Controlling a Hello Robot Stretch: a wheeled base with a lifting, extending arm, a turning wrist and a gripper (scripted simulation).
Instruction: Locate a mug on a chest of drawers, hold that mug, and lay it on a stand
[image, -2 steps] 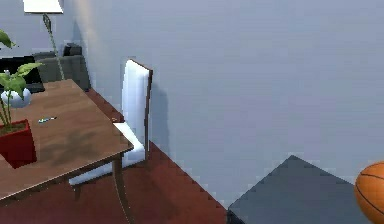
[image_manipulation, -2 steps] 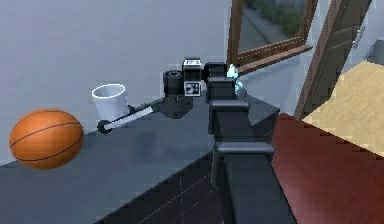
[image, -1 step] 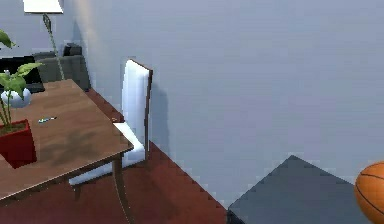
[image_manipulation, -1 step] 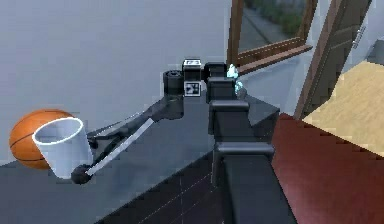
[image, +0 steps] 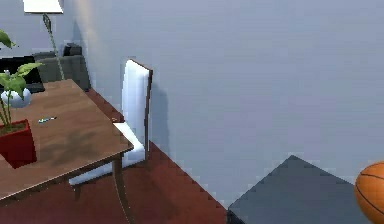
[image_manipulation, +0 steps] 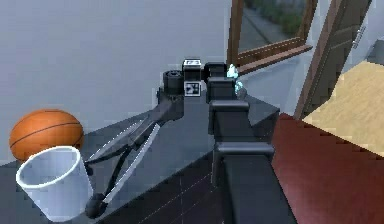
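Looking out along the arm side view, I see the arm (image_manipulation: 245, 150) stretched over a dark surface (image_manipulation: 168, 188), with the claw (image_manipulation: 95, 185) slanting down toward the picture's lower left corner. A white mug (image_manipulation: 52, 183) shows right at the tips of its fingers (image_manipulation: 96, 207) with the dark top behind it, so I cannot tell whether the claw holds it (nor can I judge the claw's own state from here). An orange basketball (image_manipulation: 45, 132) rests on the same surface just behind the mug. Farther out are a wood-framed window (image_manipulation: 270, 30) and a dark door (image_manipulation: 335, 50). In the forward view a wooden surface (image: 70, 125) carries a plant in a red pot (image: 17, 145), and a white chair (image: 135, 100) stands beside it near the blue-grey wall.
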